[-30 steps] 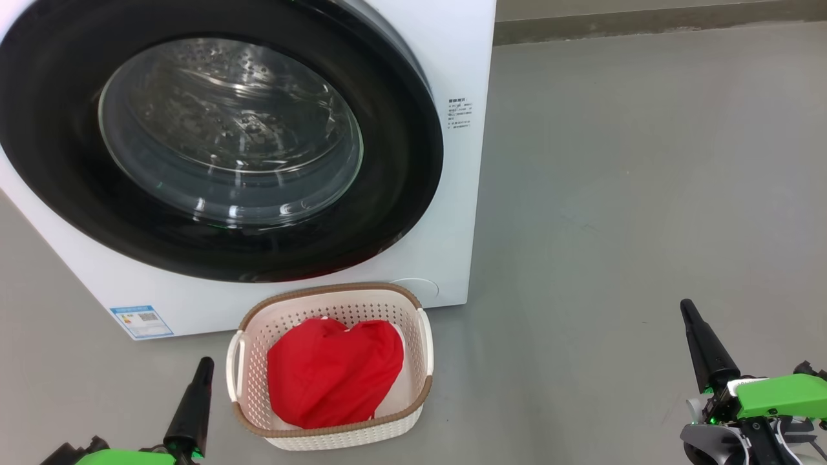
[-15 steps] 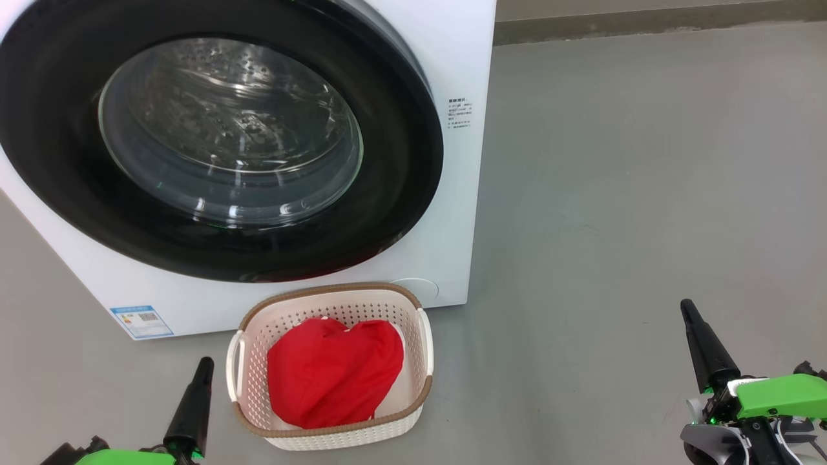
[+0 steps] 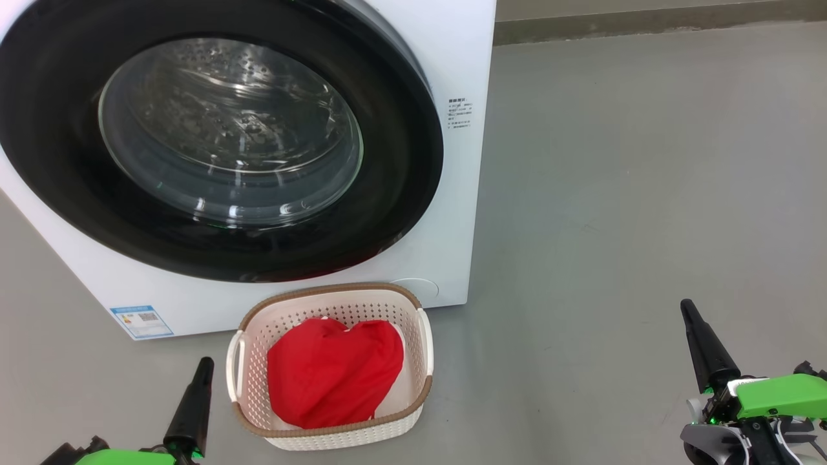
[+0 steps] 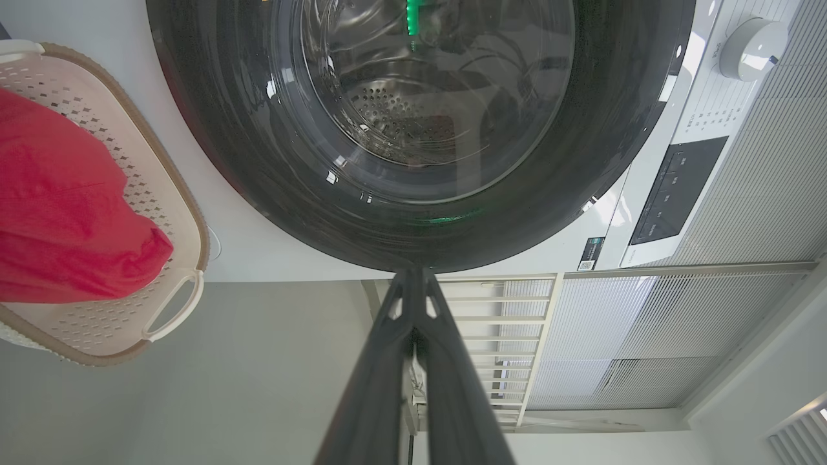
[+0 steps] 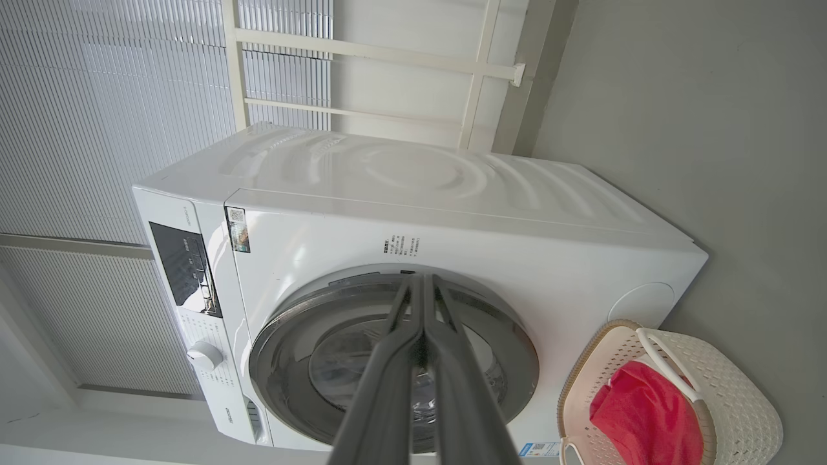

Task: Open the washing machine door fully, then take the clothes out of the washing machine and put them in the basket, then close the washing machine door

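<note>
The washing machine stands with its black-rimmed door flush against the front. Through the glass I see the steel drum. The cream basket sits on the floor right in front of the machine. In it lie the red clothes. My left gripper is shut and holds nothing, low beside the basket's left. My right gripper is shut and holds nothing, far off at the lower right.
Grey floor stretches open to the right of the machine. A wall base runs along the back. A white rack and slatted blinds stand behind the machine. A blue label marks its lower corner.
</note>
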Tool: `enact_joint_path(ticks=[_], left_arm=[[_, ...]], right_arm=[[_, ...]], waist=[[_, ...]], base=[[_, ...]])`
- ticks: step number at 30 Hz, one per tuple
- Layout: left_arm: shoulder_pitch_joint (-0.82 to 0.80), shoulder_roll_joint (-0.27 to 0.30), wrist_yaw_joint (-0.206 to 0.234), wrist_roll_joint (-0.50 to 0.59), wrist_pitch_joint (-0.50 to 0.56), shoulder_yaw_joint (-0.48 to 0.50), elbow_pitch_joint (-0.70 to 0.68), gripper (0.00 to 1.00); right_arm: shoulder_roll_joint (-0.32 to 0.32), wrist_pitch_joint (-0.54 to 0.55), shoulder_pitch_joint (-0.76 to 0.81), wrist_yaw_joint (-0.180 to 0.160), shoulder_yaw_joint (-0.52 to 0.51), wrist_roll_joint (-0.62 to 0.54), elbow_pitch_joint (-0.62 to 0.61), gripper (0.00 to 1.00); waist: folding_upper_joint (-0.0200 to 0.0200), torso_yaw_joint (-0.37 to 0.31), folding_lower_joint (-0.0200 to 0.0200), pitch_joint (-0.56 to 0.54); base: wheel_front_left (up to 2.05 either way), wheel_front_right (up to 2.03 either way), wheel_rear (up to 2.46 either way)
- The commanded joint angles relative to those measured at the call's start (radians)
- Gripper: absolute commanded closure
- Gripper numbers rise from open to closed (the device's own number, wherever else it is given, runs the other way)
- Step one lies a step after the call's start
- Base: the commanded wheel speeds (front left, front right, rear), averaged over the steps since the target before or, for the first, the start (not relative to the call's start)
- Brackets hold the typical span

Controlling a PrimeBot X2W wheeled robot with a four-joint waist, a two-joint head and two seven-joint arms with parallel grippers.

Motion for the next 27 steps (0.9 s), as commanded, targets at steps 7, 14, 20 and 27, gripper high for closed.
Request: enact_joint_path(ticks=[7,14,20,27], left_arm=[[-0.042,0.011,-0.007,-0.007,0.008,0.036,-0.027,1.00],[-0.042,0.011,-0.007,-0.007,0.008,0.036,-0.027,1.00],[-0.042,0.011,-0.007,-0.007,0.008,0.036,-0.027,1.00],[-0.042,0.011,-0.007,-0.007,0.008,0.036,-0.027,1.00]], right_arm=[[-0.008,0.007,-0.042,-0.001,0.017,0.000,-0.025,1.00],[-0.008,0.007,-0.042,-0.001,0.017,0.000,-0.025,1.00],[-0.008,0.007,-0.042,-0.001,0.017,0.000,-0.025,1.00],[-0.008,0.007,-0.042,-0.001,0.017,0.000,-0.025,1.00]], waist=[[-0.0001,0.000,0.0000,0.000],[-0.0001,0.000,0.0000,0.000],[-0.0001,0.000,0.0000,0.000],[-0.0001,0.000,0.0000,0.000]], base=[[0.00,0.00,0.00],[0.00,0.00,0.00],[0.00,0.00,0.00],[0.00,0.00,0.00]])
